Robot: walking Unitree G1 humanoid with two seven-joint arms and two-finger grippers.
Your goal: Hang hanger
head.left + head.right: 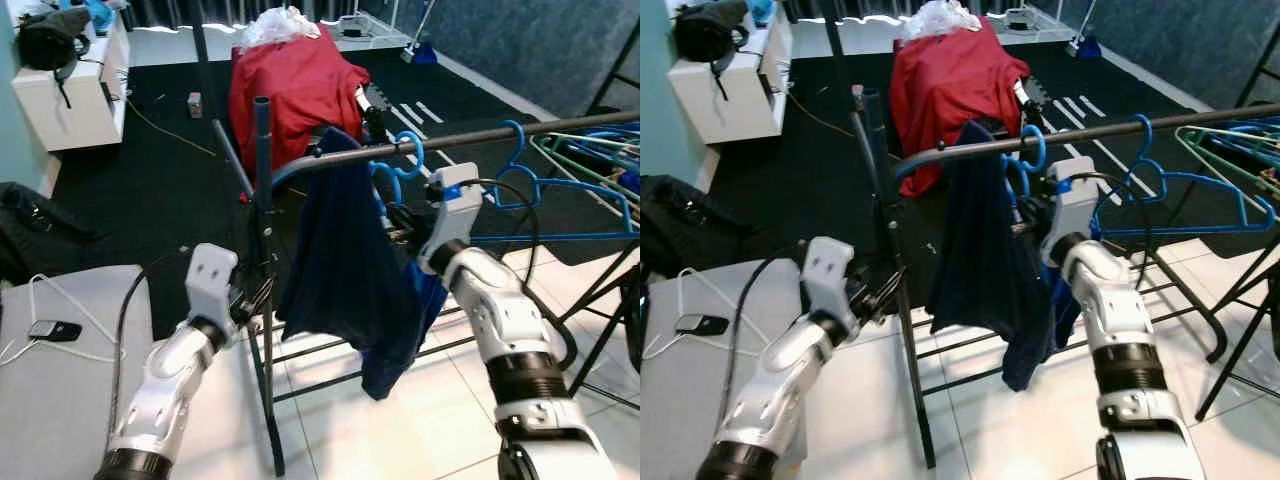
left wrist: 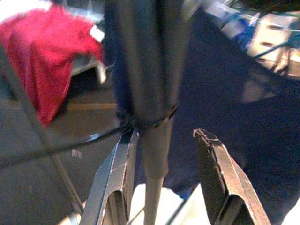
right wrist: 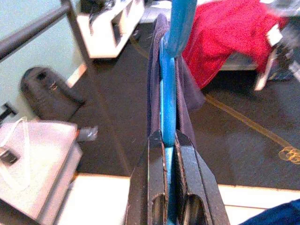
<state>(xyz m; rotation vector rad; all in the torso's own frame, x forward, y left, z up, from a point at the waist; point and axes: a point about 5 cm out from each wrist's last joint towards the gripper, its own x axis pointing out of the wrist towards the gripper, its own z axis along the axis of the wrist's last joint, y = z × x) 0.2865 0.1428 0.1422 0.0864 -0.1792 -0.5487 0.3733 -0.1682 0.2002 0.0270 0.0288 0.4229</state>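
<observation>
A navy garment (image 1: 345, 270) hangs on a blue hanger (image 3: 168, 103) whose hook (image 1: 410, 152) lies over the dark rail (image 1: 480, 134) of a clothes rack. My right gripper (image 1: 398, 228) is just under the rail beside the garment, shut on the hanger's blue neck, as the right wrist view shows (image 3: 169, 140). My left gripper (image 1: 260, 292) is lower, at the rack's upright post (image 2: 150, 70). It is open, and the post stands between its fingers (image 2: 117, 178).
More blue and green hangers (image 1: 570, 185) hang on the rail to the right. A red cloth (image 1: 295, 90) drapes over something behind the rack. At the left are a grey surface (image 1: 70, 400) with a phone (image 1: 55, 330), a black bag (image 1: 30, 235) and a white cabinet (image 1: 70, 95).
</observation>
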